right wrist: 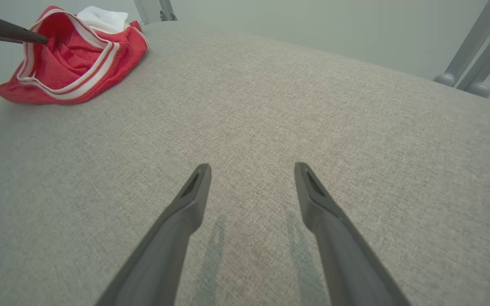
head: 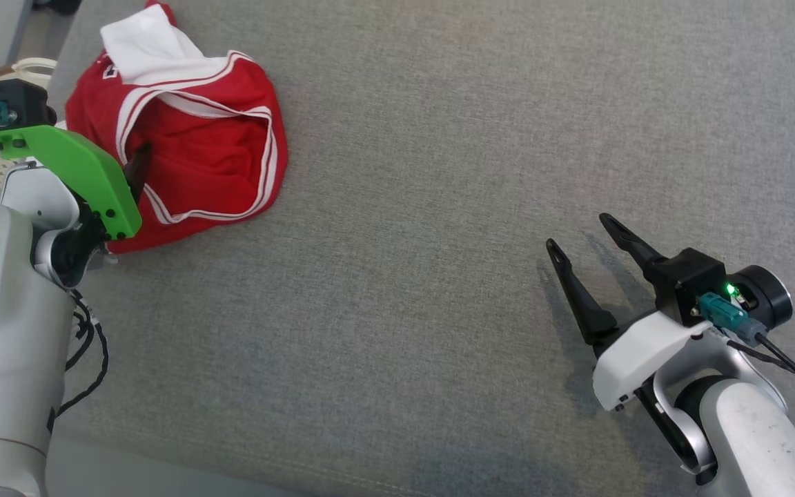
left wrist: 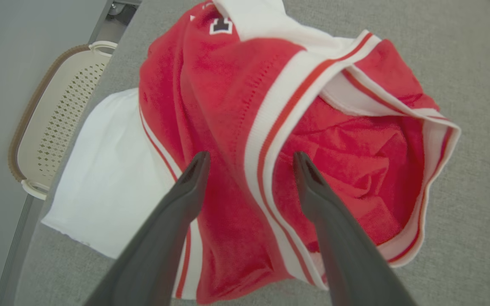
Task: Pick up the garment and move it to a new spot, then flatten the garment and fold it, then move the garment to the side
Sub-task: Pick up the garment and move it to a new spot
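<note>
Head view looks steeply down on the tabletop (head: 439, 172). Left wrist view sits close above the garment (left wrist: 228, 106); right wrist view looks low across the tabletop, the same garment far off.

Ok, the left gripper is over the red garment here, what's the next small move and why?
Probably lower the left gripper a little and close it on the striped band. Its jaws stand open with that band of the garment between them, nothing is gripped yet, and the right gripper is open far off over the grey surface.
</note>
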Motion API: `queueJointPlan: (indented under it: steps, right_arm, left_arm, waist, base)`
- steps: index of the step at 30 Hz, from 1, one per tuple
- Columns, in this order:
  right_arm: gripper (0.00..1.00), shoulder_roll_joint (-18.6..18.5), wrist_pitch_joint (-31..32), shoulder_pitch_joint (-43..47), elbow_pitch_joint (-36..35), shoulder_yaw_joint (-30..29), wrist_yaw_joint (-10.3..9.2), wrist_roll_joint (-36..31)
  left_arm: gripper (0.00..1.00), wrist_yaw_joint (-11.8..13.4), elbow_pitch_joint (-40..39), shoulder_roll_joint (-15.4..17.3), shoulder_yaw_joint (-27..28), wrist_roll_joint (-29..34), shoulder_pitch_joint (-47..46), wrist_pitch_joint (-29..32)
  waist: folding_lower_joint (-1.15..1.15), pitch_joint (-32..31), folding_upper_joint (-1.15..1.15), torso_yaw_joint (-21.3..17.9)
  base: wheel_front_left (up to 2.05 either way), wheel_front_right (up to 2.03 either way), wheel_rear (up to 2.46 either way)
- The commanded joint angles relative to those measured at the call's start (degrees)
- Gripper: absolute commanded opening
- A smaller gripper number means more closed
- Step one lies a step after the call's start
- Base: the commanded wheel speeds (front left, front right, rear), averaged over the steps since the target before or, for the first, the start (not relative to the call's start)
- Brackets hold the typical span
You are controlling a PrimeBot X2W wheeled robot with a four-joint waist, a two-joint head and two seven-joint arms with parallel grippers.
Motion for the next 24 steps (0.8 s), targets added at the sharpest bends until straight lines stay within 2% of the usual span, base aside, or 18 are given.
queueJointPlan:
  steps: [1,6,14,15,16,17,24]
  right_arm:
    - [1.00,-0.57,0.57,0.43,-1.04,-0.13,-0.07,-0.17]
    - [1.00,-1.34,1.55,0.90,-2.80,-0.45,-0.08,-0.47]
    - [1.00,-1.60,2.29,0.74,-4.12,-0.35,-0.07,-0.63]
    - [1.00,-1.51,2.30,0.60,-4.00,-0.23,-0.07,-0.61]
    - [1.00,-1.37,2.27,0.46,-3.85,-0.12,-0.07,-0.54]
    - [1.00,-1.22,2.18,0.27,-3.62,-0.02,-0.07,-0.50]
    - [1.00,0.02,0.38,-0.44,-1.16,0.68,-0.07,0.51]
  left_arm:
    - [1.00,0.56,1.42,0.54,0.11,-0.22,-1.80,0.98]
    - [1.00,1.85,3.96,0.50,0.59,-0.73,-4.06,1.95]
    - [1.00,5.57,9.44,-0.89,0.27,0.03,-5.55,1.49]
    - [0.97,5.70,10.02,-1.16,0.12,0.03,-5.50,1.55]
    - [0.45,5.88,10.38,-1.23,0.15,0.01,-5.66,1.02]
    - [0.00,5.86,10.66,-1.22,0.08,0.16,-5.83,0.29]
    - [0.00,6.35,10.86,-0.19,-0.16,1.51,-7.93,-6.41]
  waist:
    - [-0.01,3.78,0.00,-2.85]
    - [-0.01,5.82,0.00,-3.26]
    - [-0.01,7.29,0.00,-3.33]
    - [-0.01,7.21,0.00,-3.38]
    - [-0.01,7.11,0.00,-3.41]
    - [-0.01,6.94,0.00,-3.43]
    - [-0.01,4.02,0.00,-3.85]
  base:
    - [0.00,0.00,0.00]
    - [0.00,0.00,0.00]
    - [0.00,0.00,0.00]
    - [0.00,0.00,0.00]
    - [0.00,0.00,0.00]
    - [0.00,0.00,0.00]
    - [0.00,0.00,0.00]
